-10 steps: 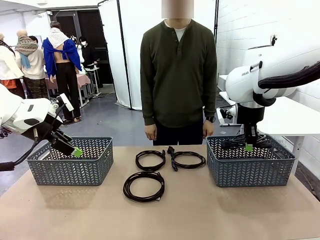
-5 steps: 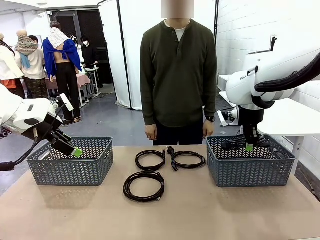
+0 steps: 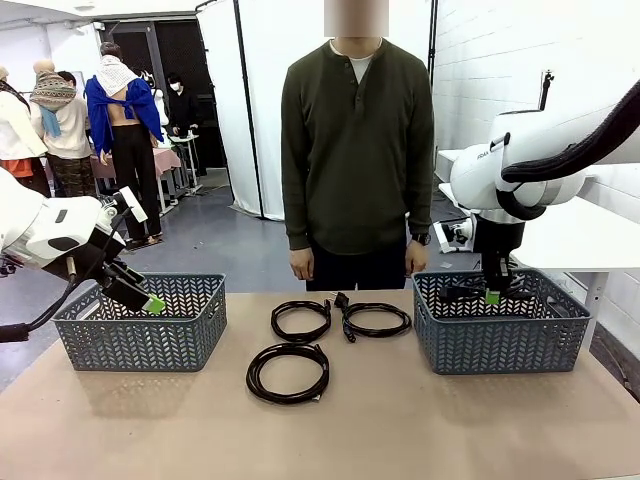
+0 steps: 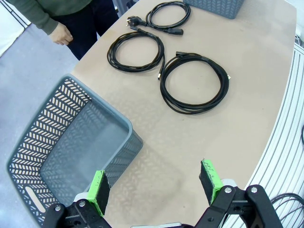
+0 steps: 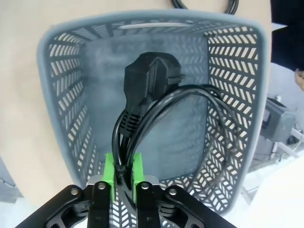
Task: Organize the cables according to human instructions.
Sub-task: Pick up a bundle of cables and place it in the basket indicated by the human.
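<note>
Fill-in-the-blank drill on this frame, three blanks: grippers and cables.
1. The right gripper is ____ on a black cable over the right basket.
2. ____ coiled cables lie on the table between the baskets.
3. The left gripper, near the left basket, is ____.
Missing words: shut; three; open.

White right arm [image 3: 488, 178], black hose [image 3: 580, 151], black right gripper [image 5: 123, 166] with green pads [image 5: 108, 169].
</note>
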You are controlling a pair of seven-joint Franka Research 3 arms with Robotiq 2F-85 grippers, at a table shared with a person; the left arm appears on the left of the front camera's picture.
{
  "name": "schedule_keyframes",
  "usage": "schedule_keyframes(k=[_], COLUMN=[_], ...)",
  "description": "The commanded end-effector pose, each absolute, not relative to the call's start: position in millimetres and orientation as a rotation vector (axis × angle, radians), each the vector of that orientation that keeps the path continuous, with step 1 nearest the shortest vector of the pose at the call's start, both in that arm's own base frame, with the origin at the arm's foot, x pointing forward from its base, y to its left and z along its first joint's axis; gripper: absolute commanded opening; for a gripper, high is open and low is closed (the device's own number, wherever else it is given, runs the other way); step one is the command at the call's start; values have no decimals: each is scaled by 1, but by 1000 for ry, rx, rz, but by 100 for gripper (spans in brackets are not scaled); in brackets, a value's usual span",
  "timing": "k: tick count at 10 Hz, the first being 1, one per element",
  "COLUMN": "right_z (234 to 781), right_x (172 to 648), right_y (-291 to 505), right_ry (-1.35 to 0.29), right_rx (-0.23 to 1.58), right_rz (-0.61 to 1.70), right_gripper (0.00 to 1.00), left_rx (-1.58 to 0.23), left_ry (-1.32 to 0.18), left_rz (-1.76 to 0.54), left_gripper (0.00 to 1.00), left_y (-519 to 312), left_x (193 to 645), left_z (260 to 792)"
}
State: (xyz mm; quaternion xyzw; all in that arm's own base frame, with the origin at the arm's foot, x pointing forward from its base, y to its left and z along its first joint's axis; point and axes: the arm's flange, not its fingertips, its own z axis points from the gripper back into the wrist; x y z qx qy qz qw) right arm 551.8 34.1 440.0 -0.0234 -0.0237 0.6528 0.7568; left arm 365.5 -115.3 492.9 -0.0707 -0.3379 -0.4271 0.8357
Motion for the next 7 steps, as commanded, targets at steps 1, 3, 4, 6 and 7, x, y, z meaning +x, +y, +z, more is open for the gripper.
schedule_keyframes(k=[1, 3, 4, 6, 7], right_z=[442, 444, 447, 453, 452], right_x=[563, 566, 565, 564, 564], right_y=[29, 29, 29, 32, 35], right_ry=[-84, -95, -103, -90, -76], right_rx=[-26, -18, -14, 5, 10], right_rz=[1455, 1449, 1445, 1449, 1460], right_gripper=[52, 91, 100, 100, 100], left_rx=[-164, -164, -164, -164, -164], left_ry=[-722, -722, -722, -722, -722], left_rz=[-900, -900, -900, -900, -900], left_gripper=[100, 100, 100, 100, 100], left_y=[-115, -115, -115, -115, -115], left_x=[367, 367, 367, 367, 367], left_z=[492, 492, 492, 492, 492])
